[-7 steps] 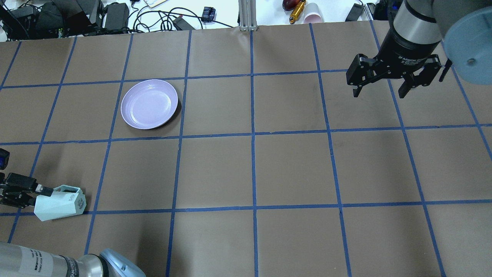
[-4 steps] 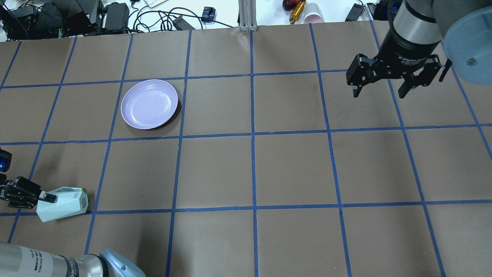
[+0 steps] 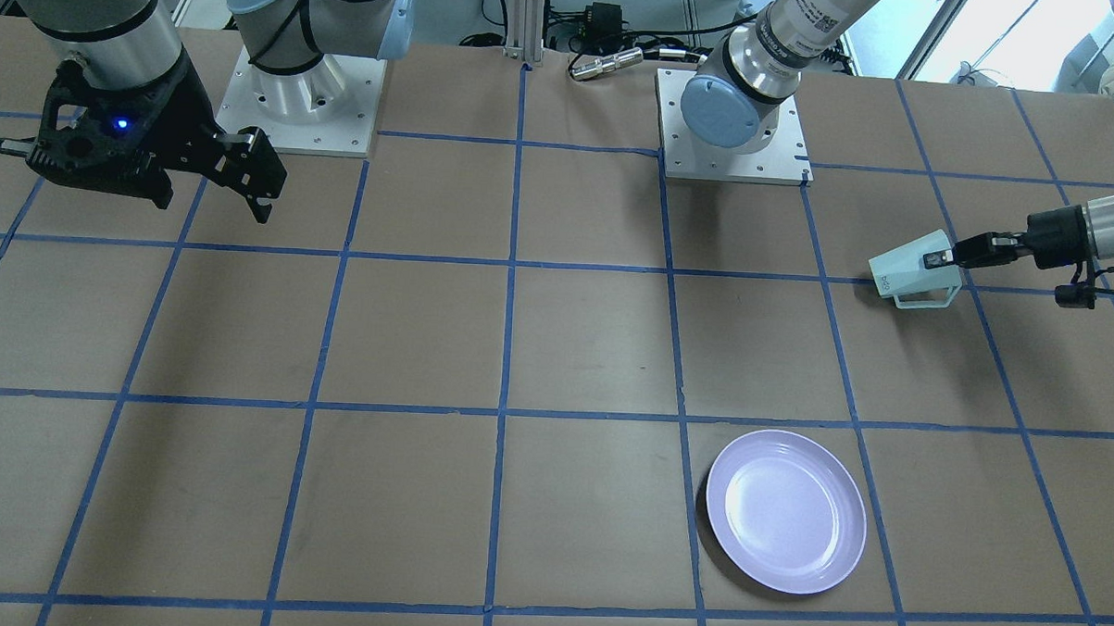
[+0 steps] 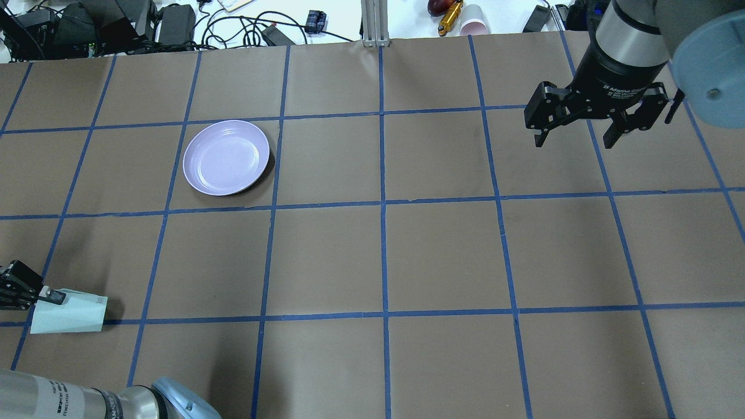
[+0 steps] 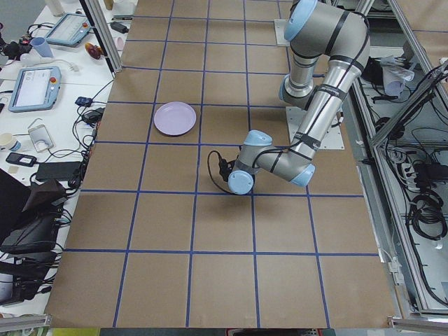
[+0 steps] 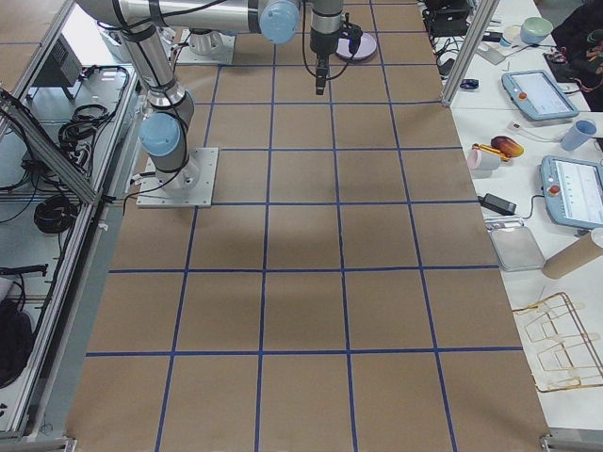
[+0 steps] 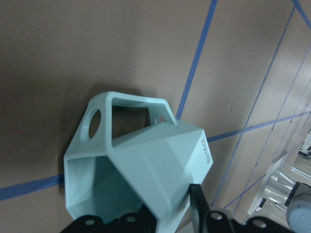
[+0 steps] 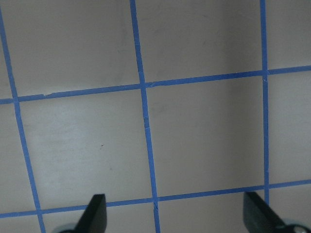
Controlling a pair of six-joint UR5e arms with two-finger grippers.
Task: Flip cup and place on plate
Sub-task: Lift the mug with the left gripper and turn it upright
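The pale mint-green cup [image 4: 68, 317] is tipped on its side low over the table's near left corner. It also shows in the front view [image 3: 915, 268] and in the left wrist view [image 7: 146, 165], its handle to one side. My left gripper [image 4: 49, 297] is shut on the cup's rim wall, one finger inside and one outside. I cannot tell whether the cup touches the table. The lavender plate [image 4: 226, 157] lies empty, far from the cup, and also shows in the front view [image 3: 784, 511]. My right gripper [image 4: 575, 142] hangs open and empty above the far right of the table.
The table [image 4: 384, 256] is brown paper with a blue tape grid. Cables, boxes and a pink cup [image 4: 474, 20] lie beyond its far edge. The arm bases [image 3: 730, 124] stand at the robot's side of the table.
My left gripper has pulled the cup to the left and turned it, so its handle no longer shows from above. The right arm and the plate have not moved.
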